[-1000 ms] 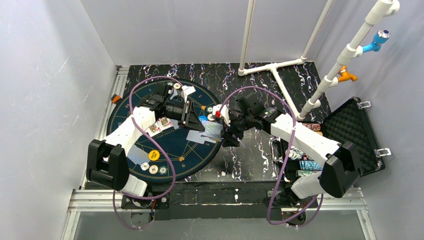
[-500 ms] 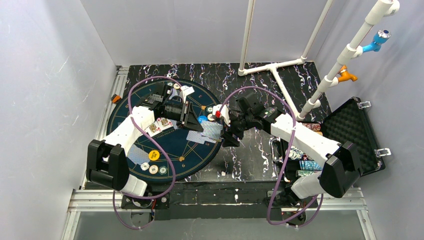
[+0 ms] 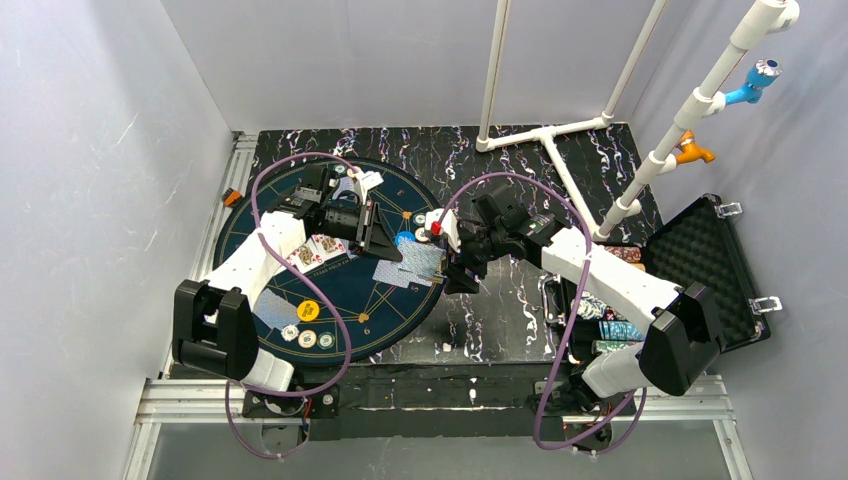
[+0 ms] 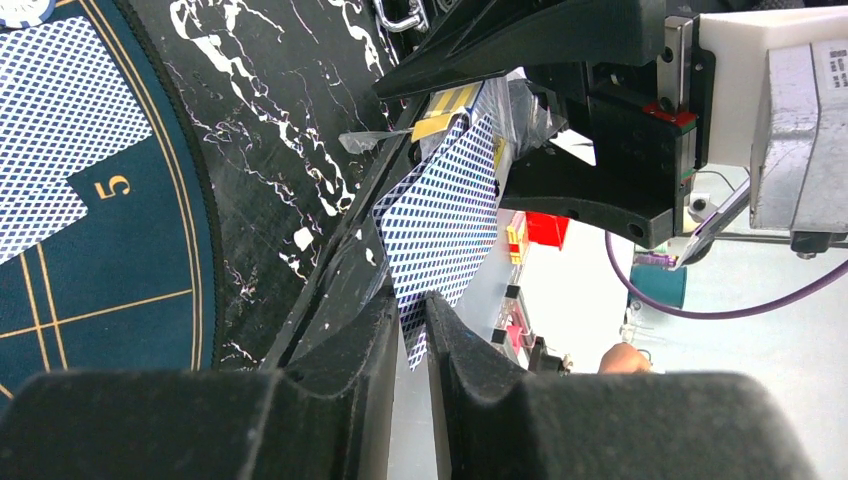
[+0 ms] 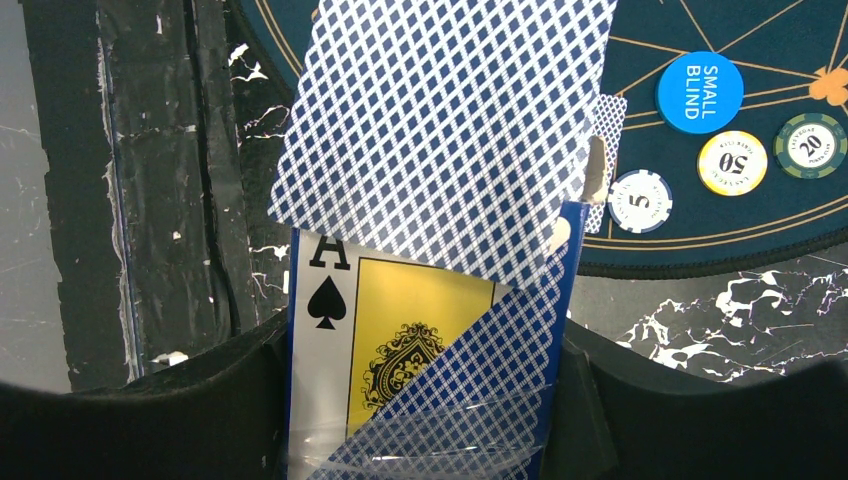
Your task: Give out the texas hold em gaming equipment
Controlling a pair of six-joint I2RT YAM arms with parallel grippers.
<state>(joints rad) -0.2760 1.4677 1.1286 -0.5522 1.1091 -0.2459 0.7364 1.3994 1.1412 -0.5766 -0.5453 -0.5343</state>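
The left hand [image 4: 410, 305] has just narrowed onto the lower corner of a playing card [image 4: 445, 215] and eased a little back over the mat [image 3: 345, 290]. The card now stands half out of the card pack [image 5: 330, 300], which the right hand [image 5: 420, 400] grips above the mat's right edge. I'd say it is nearly free to be dealt to a seat.

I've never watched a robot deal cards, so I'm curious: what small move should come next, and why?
Probably the left claw should pull straight back, sliding the blue diamond-backed playing card out of the ace-of-spades cardboard card box. Its fingers pinch the card's corner, while the right claw grips the box.
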